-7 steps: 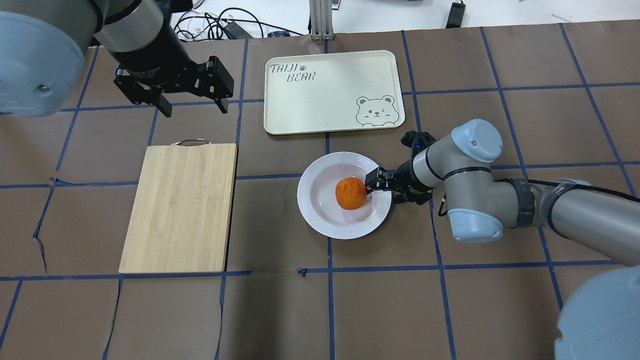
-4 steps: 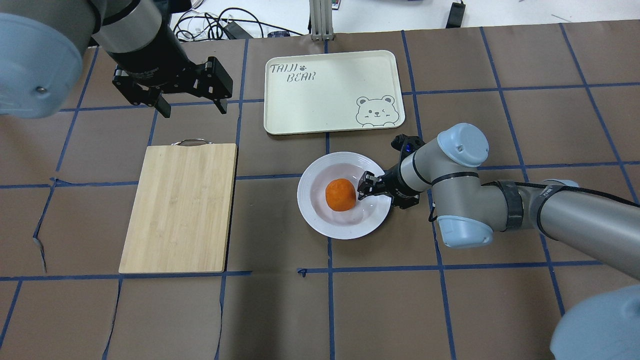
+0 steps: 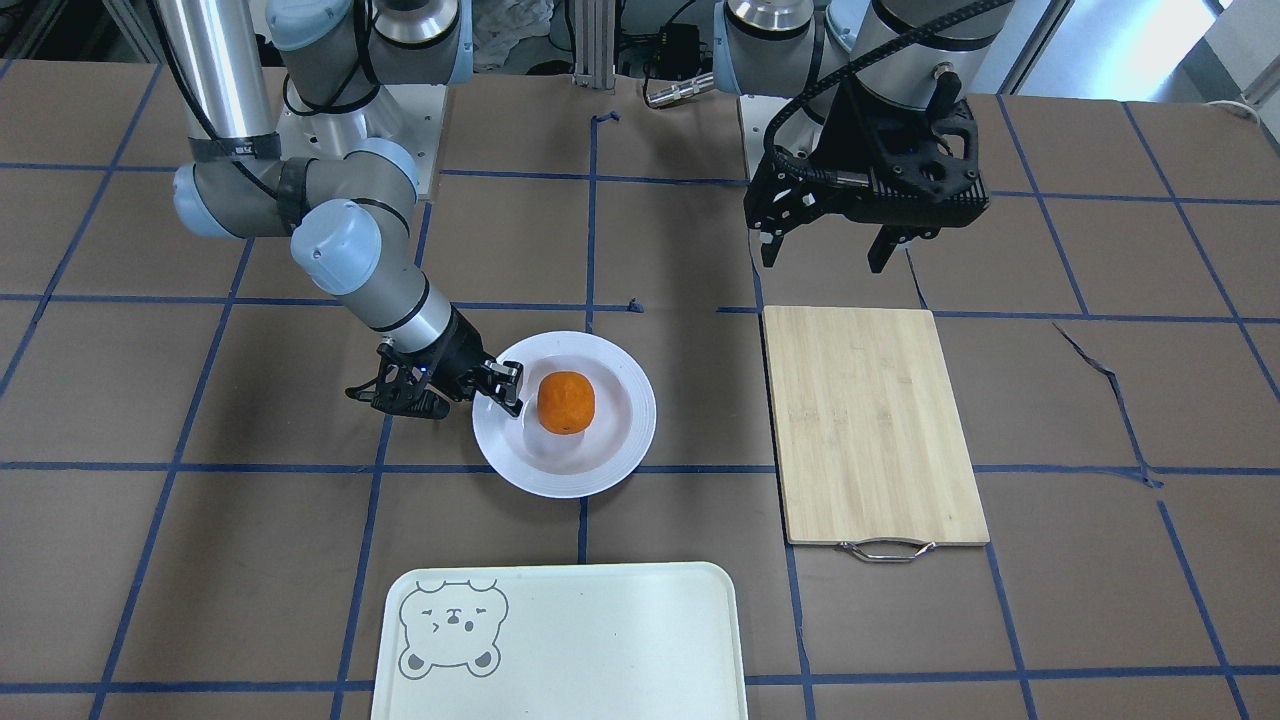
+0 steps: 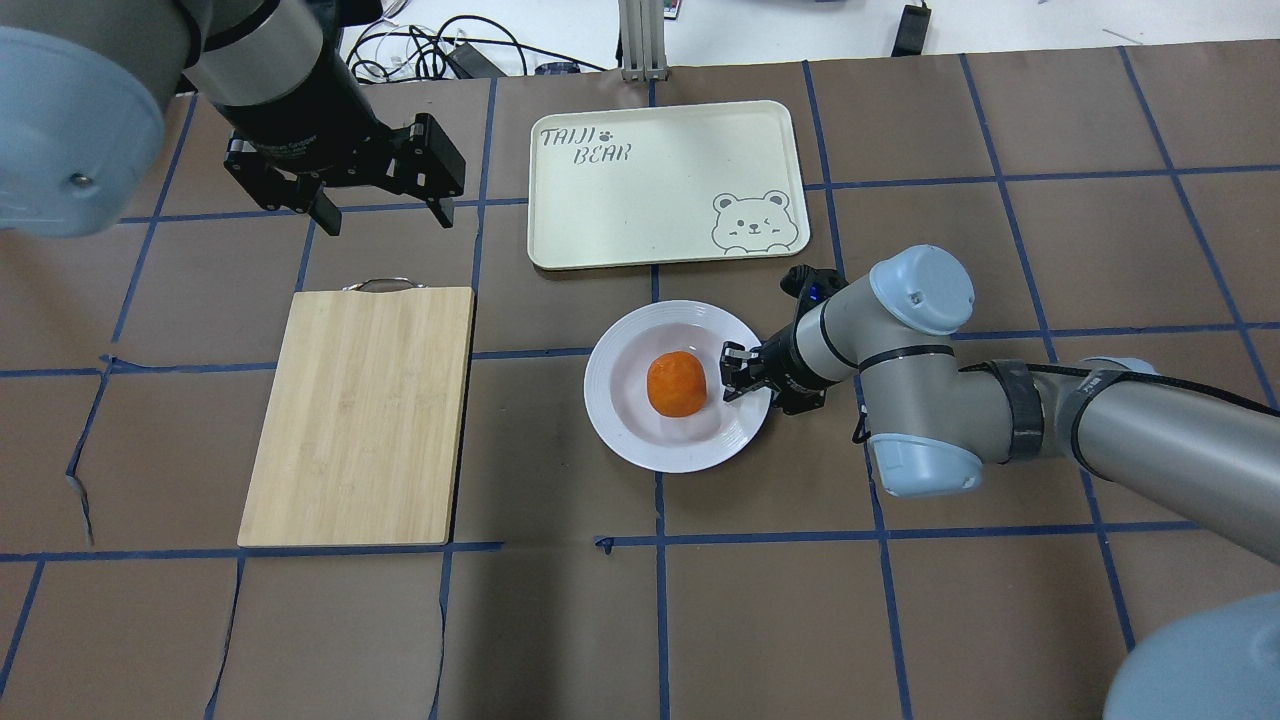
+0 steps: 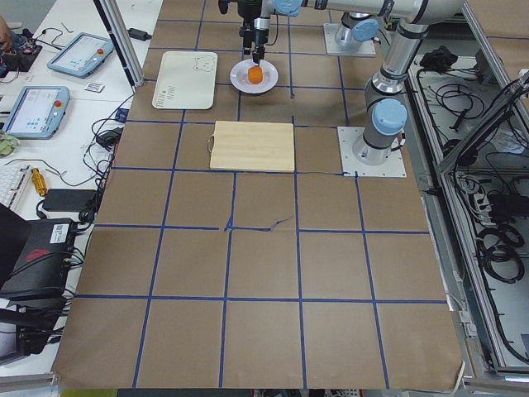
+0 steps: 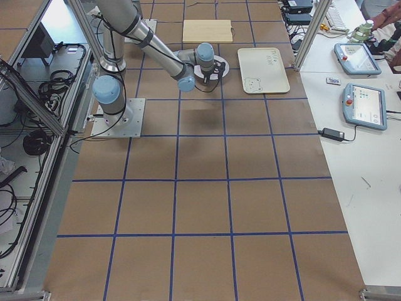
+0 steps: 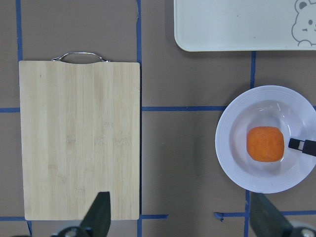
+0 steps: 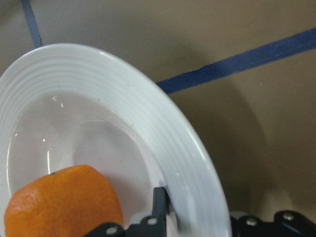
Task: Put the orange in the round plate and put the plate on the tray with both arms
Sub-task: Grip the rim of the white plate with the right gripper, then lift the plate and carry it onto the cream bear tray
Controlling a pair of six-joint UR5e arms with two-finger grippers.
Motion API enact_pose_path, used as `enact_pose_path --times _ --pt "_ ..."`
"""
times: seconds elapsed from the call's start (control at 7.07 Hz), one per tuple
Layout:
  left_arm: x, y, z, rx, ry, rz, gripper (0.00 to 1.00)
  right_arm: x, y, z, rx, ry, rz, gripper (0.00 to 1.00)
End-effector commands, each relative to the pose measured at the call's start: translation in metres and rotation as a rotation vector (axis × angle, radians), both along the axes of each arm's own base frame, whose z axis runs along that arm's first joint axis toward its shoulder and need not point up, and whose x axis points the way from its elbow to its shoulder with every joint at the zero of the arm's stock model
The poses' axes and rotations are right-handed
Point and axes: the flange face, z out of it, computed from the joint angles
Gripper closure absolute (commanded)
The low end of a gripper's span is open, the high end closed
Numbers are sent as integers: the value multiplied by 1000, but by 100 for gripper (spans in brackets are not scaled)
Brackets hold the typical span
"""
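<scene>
The orange (image 4: 675,383) lies free in the well of the round plate (image 4: 620,420), a little below the tray (image 4: 650,190). My right gripper (image 4: 727,373) is low at the plate's right rim, closing, straddling that rim. One of its fingers (image 8: 160,197) rests inside the well just right of the orange (image 8: 61,202); the other is hidden outside the rim. Open and empty, my left gripper (image 4: 383,212) hangs high over the table at the far left, well away from the plate. From the front-facing view the orange (image 3: 566,402) sits mid-plate.
A bamboo cutting board (image 4: 360,415) with a metal handle lies left of the plate, below the left gripper. The tray holds nothing. Cables and a post stand beyond the table's far edge.
My right gripper moved left, deeper over the plate's rim. The orange rolled left from its fingers to the plate's middle, and the plate slid slightly left. The left arm barely moved.
</scene>
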Motion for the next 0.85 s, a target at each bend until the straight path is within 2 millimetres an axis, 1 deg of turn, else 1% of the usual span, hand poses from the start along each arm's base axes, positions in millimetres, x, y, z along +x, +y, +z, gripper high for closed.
enact_pose_path --times 0.0,0.14,0.28,0.42,0.57,0.71 --pt "0 0 0 0 0 0 0 8 4 36 -57 -23 -24 95" --pt "-1 0 0 0 0 -2 0 5 2 45 -77 -24 -29 95" --pt "-1 0 0 0 0 -2 0 1 -7 54 -112 -26 -30 95" --pt "-1 0 0 0 0 -2 0 3 -34 80 -179 -45 -29 95" --pt "-1 0 0 0 0 -2 0 5 -72 103 -234 -55 -39 95" --pt "-1 0 0 0 0 -2 0 6 -119 102 -261 -59 -42 95"
